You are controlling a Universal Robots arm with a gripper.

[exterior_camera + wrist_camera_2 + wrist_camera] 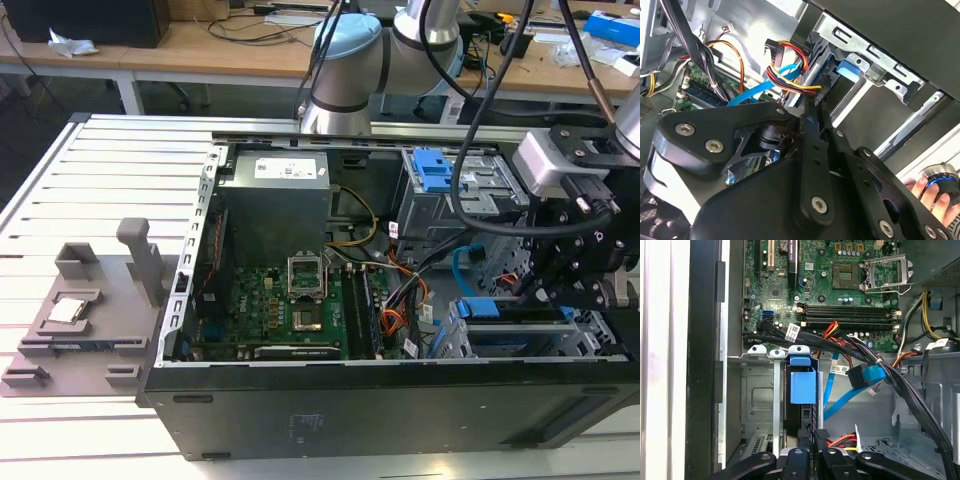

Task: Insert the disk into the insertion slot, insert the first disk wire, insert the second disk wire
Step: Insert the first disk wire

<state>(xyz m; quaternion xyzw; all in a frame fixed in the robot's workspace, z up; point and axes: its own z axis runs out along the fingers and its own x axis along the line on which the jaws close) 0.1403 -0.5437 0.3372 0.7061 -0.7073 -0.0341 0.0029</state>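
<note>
Pinched together, my end effector (809,107) grips the small black plug (819,94) of the red-orange wire bundle (788,76). The disk (803,387), in its blue frame, already sits inside the slot (759,400), and I hold the plug right at the disk's near edge. I judge the first step done and the first wire to be the step in hand. The light blue cable (754,93) hangs loose just beside the disk.

To do this well, I should hold the plug square to the disk's connector, its long side in line with the disk's edge, and push straight in without twisting. The strands curve tightly behind the plug, away from the disk, and I want slack there so they cannot pull it askew. The blue cable lies close to that edge too, and I must not trap it under the plug. Whether the plug is seated I cannot tell, because my end effector hides the joint.
</note>
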